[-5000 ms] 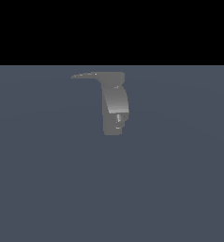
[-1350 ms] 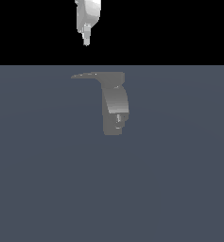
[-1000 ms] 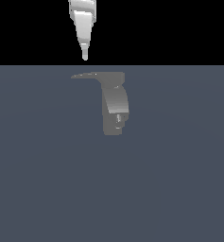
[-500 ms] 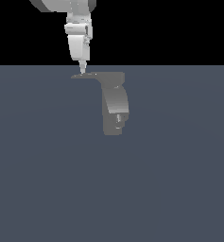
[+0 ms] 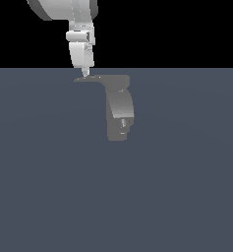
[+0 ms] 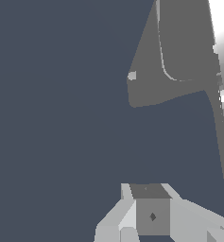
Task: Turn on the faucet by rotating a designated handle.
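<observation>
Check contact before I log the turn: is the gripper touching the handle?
Cannot tell. In the exterior view the gripper tip meets the handle outline, but depth is unclear.

**Lighting and render quality**

Flat, even illumination; no cast shadows on the slate-blue bench [image 5: 49, 187]. The faucet's curved part shades lighter toward its lower end. Above the bench, pure black backdrop. Edges are jagged and aliased; no blur, but white glare on the faucet in the wrist view.
</observation>
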Available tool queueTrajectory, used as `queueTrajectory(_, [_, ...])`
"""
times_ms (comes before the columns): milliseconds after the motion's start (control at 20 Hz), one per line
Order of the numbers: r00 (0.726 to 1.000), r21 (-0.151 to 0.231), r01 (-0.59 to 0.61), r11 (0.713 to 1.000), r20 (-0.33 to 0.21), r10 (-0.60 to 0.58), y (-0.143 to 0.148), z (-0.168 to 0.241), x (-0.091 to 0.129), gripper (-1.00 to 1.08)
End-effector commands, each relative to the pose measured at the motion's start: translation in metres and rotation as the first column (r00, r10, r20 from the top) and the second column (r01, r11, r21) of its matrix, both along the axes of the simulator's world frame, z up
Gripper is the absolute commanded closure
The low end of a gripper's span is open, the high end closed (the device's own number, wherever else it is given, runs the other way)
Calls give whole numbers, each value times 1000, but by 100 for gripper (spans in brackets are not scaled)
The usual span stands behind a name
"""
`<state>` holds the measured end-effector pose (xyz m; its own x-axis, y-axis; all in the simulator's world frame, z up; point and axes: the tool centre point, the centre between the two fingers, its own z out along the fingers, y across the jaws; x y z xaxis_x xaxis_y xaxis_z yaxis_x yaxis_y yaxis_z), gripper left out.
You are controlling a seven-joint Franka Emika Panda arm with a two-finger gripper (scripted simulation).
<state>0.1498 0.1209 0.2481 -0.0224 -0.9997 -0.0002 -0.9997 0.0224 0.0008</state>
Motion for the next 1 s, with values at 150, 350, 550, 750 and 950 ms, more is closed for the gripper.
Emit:
queueTrajectory(150, [1000,0,0,1000,0,0,1,0,-6,108])
queueTrajectory(350, [1000,0,0,1000,0,0,1,0,-14,108])
queueTrajectory(550, [1000,0,0,1000,0,0,2,0,-23,108])
queueTrajectory(750, [1000,0,0,1000,0,0,3,0,-32,108])
queueTrajectory(950, [1000,0,0,1000,0,0,4,0,-41,108])
